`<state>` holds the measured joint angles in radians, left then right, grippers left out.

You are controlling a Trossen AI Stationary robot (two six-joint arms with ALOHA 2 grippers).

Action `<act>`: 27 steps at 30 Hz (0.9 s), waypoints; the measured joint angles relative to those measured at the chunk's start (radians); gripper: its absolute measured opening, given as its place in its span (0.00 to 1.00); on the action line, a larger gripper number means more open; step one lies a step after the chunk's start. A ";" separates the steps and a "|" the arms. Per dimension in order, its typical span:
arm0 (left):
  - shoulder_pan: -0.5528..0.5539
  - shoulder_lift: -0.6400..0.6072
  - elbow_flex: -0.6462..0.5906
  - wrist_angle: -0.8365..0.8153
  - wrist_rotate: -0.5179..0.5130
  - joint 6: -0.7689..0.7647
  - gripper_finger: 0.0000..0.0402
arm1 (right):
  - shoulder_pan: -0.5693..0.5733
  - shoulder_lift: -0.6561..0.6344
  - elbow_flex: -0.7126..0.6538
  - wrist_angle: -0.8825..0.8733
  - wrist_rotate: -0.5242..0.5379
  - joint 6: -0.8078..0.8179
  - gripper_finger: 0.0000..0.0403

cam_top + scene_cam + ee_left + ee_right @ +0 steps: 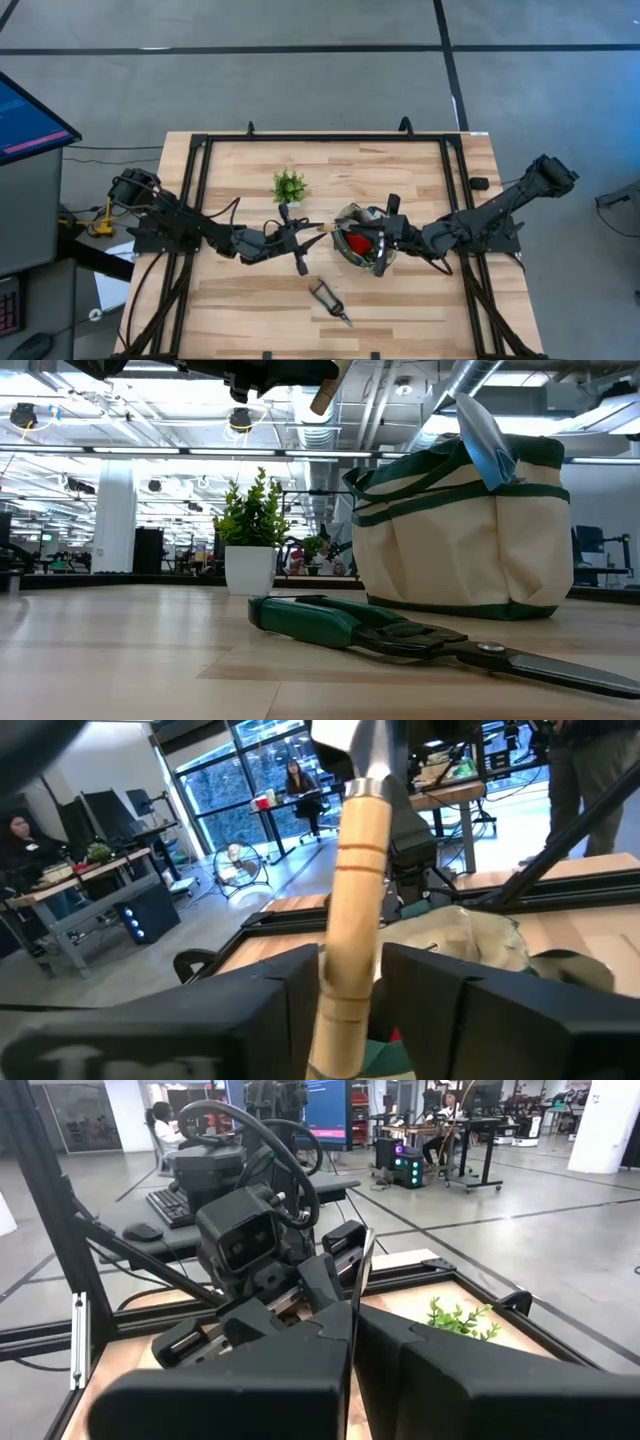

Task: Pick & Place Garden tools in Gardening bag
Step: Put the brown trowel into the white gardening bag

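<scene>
Here, in the high view, the beige canvas gardening bag with dark green trim [362, 243] stands just right of the frame's centre, between the 2 arms. The left gripper [296, 238] sits at centre, its jaws opening around the pale wooden handle of a silver trowel [352, 920]; the left wrist view shows the 2 dark fingers [275, 995] beside the handle on both sides, with the bag's rim just beyond. The right gripper [383, 244] lies over the bag's right edge, its jaws grasping a thin upright edge, the trowel's blade.

Green-handled pruning shears [328, 299] lie flat below centre, well apart from both grippers, with bare wood around them down to the table's lower edge. A small green potted plant in a white pot [289, 185] stands above the left gripper. In the low view a silver blade [485, 438] sticks up out of the bag.
</scene>
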<state>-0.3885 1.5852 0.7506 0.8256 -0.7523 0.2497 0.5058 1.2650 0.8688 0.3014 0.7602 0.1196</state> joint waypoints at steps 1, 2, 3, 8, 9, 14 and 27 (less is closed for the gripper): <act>-0.004 0.000 0.000 0.000 0.000 0.000 0.26 | 0.003 0.000 0.000 -0.001 0.000 0.000 0.00; -0.008 0.000 0.000 0.000 0.000 -0.002 0.27 | 0.005 -0.001 0.000 -0.001 0.000 0.000 0.00; -0.011 0.000 0.000 0.000 -0.001 -0.004 0.28 | 0.006 -0.002 0.000 -0.001 0.000 0.000 0.00; -0.037 0.000 0.000 -0.014 -0.002 -0.004 0.35 | 0.005 -0.008 0.000 -0.009 0.000 0.001 0.00; -0.042 0.000 0.000 -0.024 -0.004 -0.005 0.36 | 0.005 -0.010 0.000 -0.012 0.000 0.001 0.00; -0.067 0.000 0.000 -0.053 -0.077 -0.004 0.41 | 0.002 -0.025 0.054 -0.184 -0.020 0.086 0.00; -0.090 -0.014 -0.001 -0.112 -0.177 -0.004 0.43 | -0.136 0.083 0.257 -0.616 -0.322 0.305 0.00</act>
<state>-0.4787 1.5707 0.7498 0.7132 -0.9294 0.2461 0.3696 1.3484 1.1253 -0.3146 0.4378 0.4248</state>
